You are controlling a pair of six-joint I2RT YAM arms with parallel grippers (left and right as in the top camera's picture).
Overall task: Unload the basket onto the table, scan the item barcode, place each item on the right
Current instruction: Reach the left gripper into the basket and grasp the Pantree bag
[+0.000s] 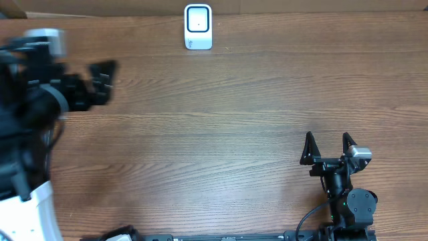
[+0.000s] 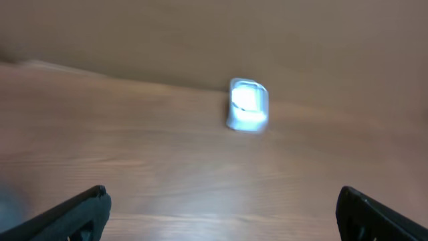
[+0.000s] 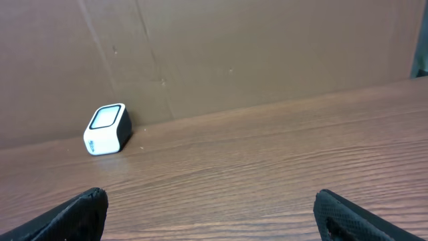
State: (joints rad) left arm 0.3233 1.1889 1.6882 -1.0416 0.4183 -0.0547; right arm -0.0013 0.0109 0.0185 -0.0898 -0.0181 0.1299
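**A:** Where is the scanner?

**B:** The white scanner [image 1: 198, 27] stands at the far edge of the table [image 1: 221, 127], just in front of the brown cardboard wall [image 3: 267, 53]. Its dark-rimmed window sits on top. It touches neither of my 2 arms and is well apart from both.

**A:** And your left gripper?

**B:** My left gripper [image 1: 102, 81] is at the table's left side, with its jaws spread as wide as they go and nothing between them. Its own camera view is blurred. The scanner shows ahead as a pale smear above my 2 black fingers [image 2: 80, 211].

**A:** The right one?

**B:** My right gripper [image 1: 328, 139] sits near the front edge on the right and points toward the far wall. Its jaws also stand wide and hold nothing. From that wrist, the scanner is up at the left, against the cardboard. Bare wood lies between it and me.
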